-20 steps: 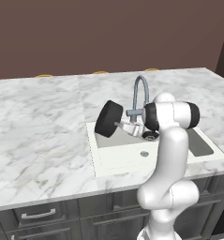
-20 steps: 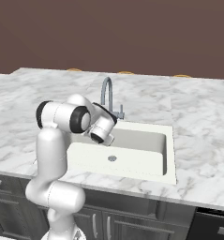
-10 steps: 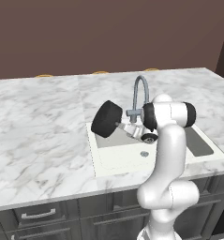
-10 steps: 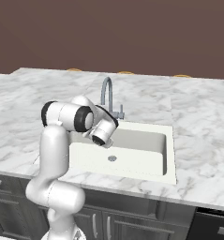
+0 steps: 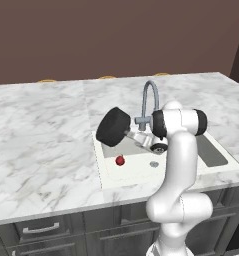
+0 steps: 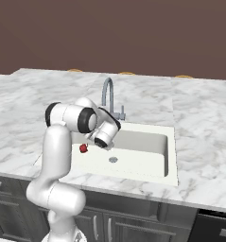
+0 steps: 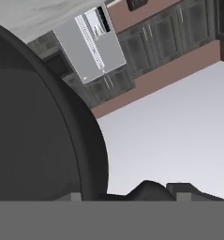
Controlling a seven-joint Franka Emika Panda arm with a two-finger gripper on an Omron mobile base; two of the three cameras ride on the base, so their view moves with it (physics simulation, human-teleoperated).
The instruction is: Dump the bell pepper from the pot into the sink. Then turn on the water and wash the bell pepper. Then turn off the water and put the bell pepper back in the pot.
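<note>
Pot tipped over the sink, pepper below it

From the left: wide bare marble counter (image 5: 41, 135), then the black pot (image 5: 113, 127) held tilted on its side above the white sink's (image 5: 103, 172) left end, the gripper (image 5: 130, 133) pinching its rim. The small red bell pepper (image 5: 120, 160) sits low in the basin beneath; whether it touches the floor is unclear. Faucet (image 5: 148, 102) stands just behind, and the arm hides the sink's middle.
</note>
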